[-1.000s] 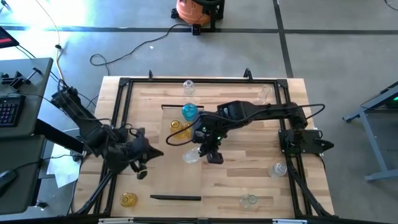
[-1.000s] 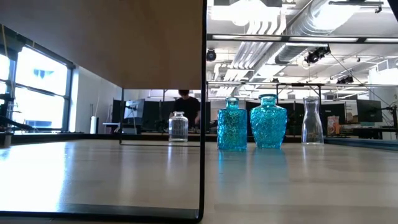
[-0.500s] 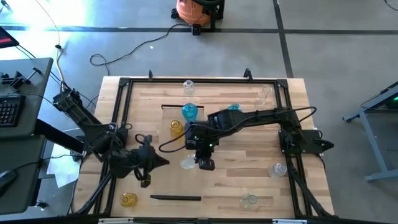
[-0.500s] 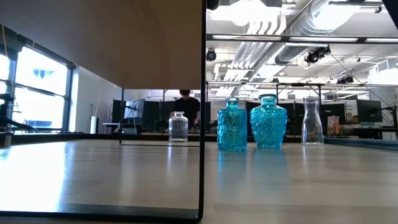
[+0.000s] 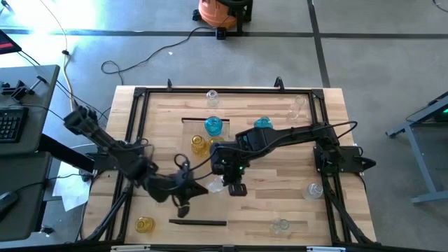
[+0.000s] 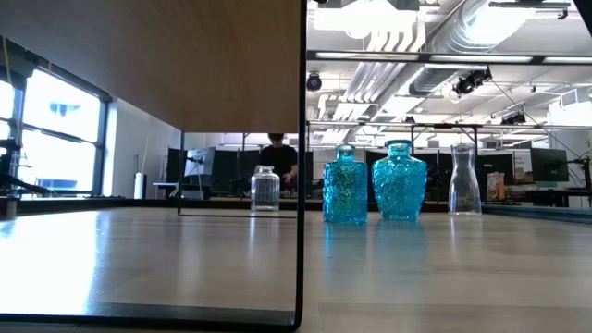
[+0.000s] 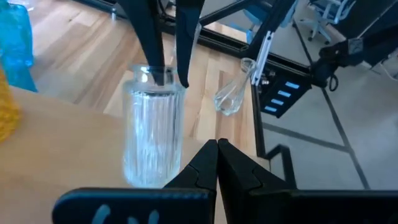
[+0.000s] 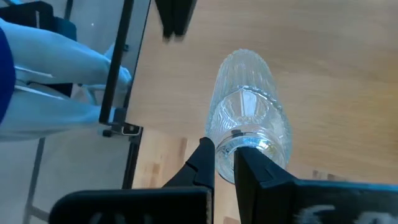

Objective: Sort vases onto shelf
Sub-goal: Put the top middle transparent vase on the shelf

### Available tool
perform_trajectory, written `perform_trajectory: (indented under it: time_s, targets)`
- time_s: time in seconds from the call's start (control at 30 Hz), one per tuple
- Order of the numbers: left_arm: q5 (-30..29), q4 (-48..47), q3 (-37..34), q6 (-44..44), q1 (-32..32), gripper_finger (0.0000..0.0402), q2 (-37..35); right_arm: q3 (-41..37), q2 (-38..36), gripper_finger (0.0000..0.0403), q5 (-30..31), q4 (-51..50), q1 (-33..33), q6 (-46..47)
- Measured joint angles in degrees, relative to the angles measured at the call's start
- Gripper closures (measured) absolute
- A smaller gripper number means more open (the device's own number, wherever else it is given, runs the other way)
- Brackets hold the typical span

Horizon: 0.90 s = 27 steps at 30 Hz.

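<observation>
Since the earlier frame, the left gripper (image 5: pixel 187 190) has been swung, jaws clenched empty, toward the shelf (image 5: pixel 203 203) near the table's (image 5: pixel 280 171) front edge. Just beyond it, a ribbed clear vase (image 5: pixel 215 185) is clamped at the rim by the right gripper (image 5: pixel 234 183) over the shelf. Farther off, blue vases (image 5: pixel 213 126) and a yellow one (image 5: pixel 199 143) are seen toward the shelf's back edge.

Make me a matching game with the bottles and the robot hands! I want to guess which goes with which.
Things:
1. ribbed clear vase
2. right gripper
3. left gripper
4. yellow vase by the table's near left corner

States:
a. shut on nothing, pointing at the clear vase
b. standing alone, no gripper near it
c. pinching the rim of the vase's neck
d. held by its neck on the pale shelf

Pairs: 1-d, 2-c, 3-a, 4-b
</observation>
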Motion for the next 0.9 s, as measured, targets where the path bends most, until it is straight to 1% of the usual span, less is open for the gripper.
perform_trajectory:
  time_s: [0.17, 0.3, 0.53, 0.67, 0.9]
  targets:
    - [0.1, 2.8, 0.0, -1.6, 0.3, 0.0401, 3.2, 0.0, -0.2, 0.0398, 1.5, -1.4, 0.2, -1.1]
    - [-0.6, 2.7, 0.0, -3.0, -0.2, 0.0401, 3.3, 0.0, -0.2, 0.0398, 1.5, -1.0, 0.2, -1.5]
    - [-4.7, 2.8, 0.0, -3.5, -0.2, 0.0401, 3.3, 0.0, -0.2, 0.0398, 1.5, -0.5, 0.2, -2.5]
    - [-4.9, 2.7, 0.0, -3.5, -0.2, 0.0401, 3.3, 0.0, -0.2, 0.0398, 1.4, -0.5, 0.2, -2.6]
    - [-5.2, -1.7, 0.0, -6.0, -0.2, 0.0401, 3.3, 0.0, -0.2, 0.0398, 0.8, -0.5, 0.2, -2.6]
